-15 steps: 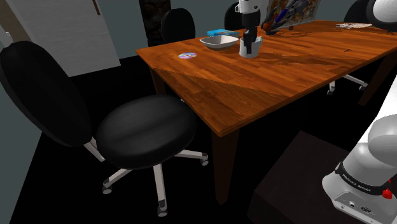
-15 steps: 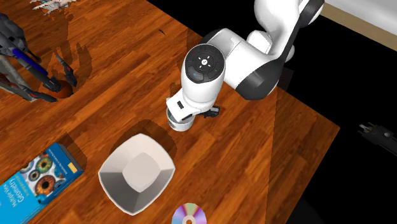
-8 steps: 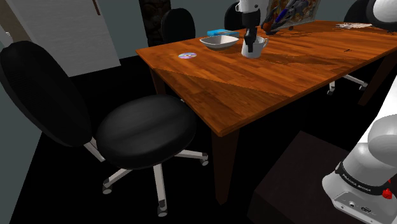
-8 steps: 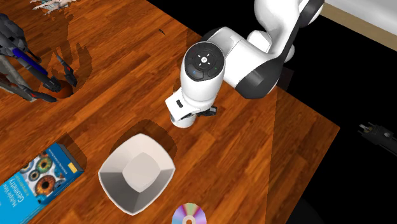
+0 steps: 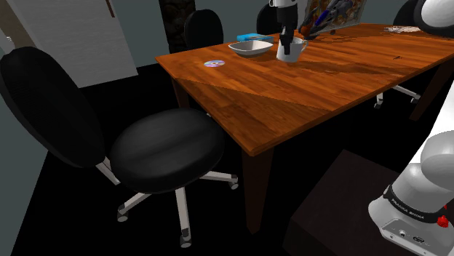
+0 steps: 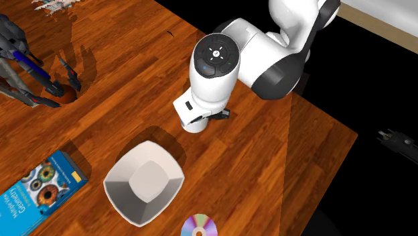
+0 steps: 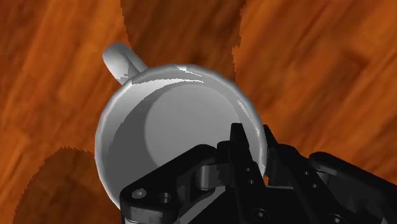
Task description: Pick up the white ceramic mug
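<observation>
Gripper point(image 7: 251, 139) clamping white mug point(image 7: 172, 114) rim, one finger inside, one outside. Mug tilting over wood table point(image 6: 254, 167), at bowl's point(image 6: 143, 181) 1 o'clock in second exterior view. Blue book point(image 6: 33, 194) showing "Geometry".

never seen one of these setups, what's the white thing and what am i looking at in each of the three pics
The white jointed thing is a robot arm ending in a black two-finger gripper. The shoulder view looks from beside its base across a brown wooden table, past a black office chair. The second exterior view looks almost straight down on the arm. The wrist view comes from a camera on the hand itself. On the table lie a white square bowl, a shiny disc and a blue book. The gripper is shut on the wall of a white mug with a loop handle, one finger inside, one outside.
</observation>
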Controlling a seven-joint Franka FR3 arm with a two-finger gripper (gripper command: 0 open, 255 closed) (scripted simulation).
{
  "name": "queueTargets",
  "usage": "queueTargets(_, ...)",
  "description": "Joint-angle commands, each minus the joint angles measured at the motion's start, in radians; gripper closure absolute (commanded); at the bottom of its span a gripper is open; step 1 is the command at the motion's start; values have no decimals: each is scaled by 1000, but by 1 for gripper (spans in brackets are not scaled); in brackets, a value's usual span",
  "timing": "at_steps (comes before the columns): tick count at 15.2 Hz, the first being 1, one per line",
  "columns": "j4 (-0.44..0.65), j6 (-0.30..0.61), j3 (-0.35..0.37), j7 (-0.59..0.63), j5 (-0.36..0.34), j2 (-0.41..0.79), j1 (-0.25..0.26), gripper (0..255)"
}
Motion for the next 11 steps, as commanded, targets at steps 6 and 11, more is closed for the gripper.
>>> queueTargets(6, 167, -117, -2, -17, 4, 50, -4, 255)
queueTargets(11, 258, -176, -3, -25, 6, 82, -6, 255)
